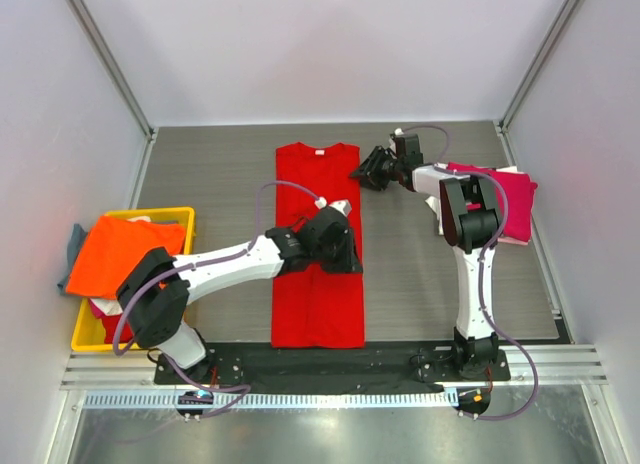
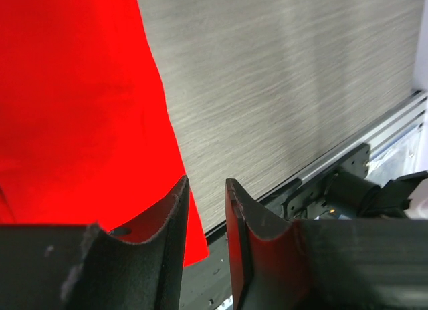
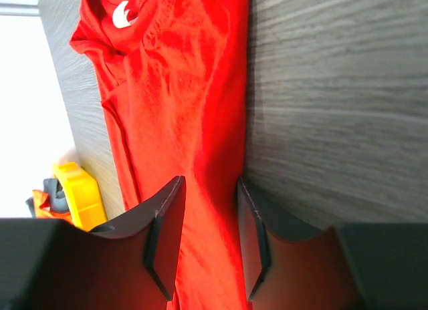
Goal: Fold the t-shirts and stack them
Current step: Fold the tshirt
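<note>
A bright red t-shirt [image 1: 315, 194] lies flat in a long narrow strip down the middle of the table, collar at the far end. My left gripper [image 1: 350, 265] hovers low at the strip's right edge, past the middle. In the left wrist view its jaws [image 2: 205, 193] stand a little apart, with the red shirt [image 2: 73, 103] edge and bare table showing between them. My right gripper [image 1: 359, 174] sits at the right edge near the shoulder. Seen from the right wrist, that gripper [image 3: 208, 190] is open and the shirt's [image 3: 180, 103] edge runs under the gap. Neither grips cloth.
A magenta t-shirt [image 1: 505, 199] lies folded at the right, beside the right arm. At the left a yellow crate [image 1: 160, 216] holds an orange t-shirt [image 1: 120, 249] draped over its rim. The table's near metal rail [image 2: 348, 156] runs just beyond the left gripper.
</note>
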`<state>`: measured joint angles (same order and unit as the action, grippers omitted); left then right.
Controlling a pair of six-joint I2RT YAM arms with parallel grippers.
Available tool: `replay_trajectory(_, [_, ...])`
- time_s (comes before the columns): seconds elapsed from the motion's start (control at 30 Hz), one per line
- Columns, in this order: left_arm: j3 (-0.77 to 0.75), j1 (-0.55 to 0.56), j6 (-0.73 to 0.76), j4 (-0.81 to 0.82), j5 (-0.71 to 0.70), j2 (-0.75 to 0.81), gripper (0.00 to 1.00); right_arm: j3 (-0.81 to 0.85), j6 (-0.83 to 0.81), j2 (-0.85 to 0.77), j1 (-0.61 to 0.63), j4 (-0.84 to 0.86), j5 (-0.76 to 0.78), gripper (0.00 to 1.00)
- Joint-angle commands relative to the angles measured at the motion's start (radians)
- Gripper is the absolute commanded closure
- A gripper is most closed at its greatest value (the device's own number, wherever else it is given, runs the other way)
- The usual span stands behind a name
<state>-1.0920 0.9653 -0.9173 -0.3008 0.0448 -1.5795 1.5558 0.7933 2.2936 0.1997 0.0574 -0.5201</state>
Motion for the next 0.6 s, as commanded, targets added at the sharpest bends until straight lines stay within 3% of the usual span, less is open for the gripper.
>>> replay_trajectory(0.0, [0.000,0.042,-0.017,0.041,-0.010,-0.036,0.71,0.035,-0.008,0.047,-0.009,0.002,-0.015,0.58])
replay_trajectory(0.27, [0.105,0.090,-0.138,0.155,0.095,-0.112,0.78,0.095,0.001,0.116,-0.029,-0.001,-0.023,0.60])
replay_trajectory(0.57, [0.231,0.144,-0.206,0.223,0.095,-0.131,0.81,0.162,0.026,0.187,-0.046,-0.002,-0.011,0.69])
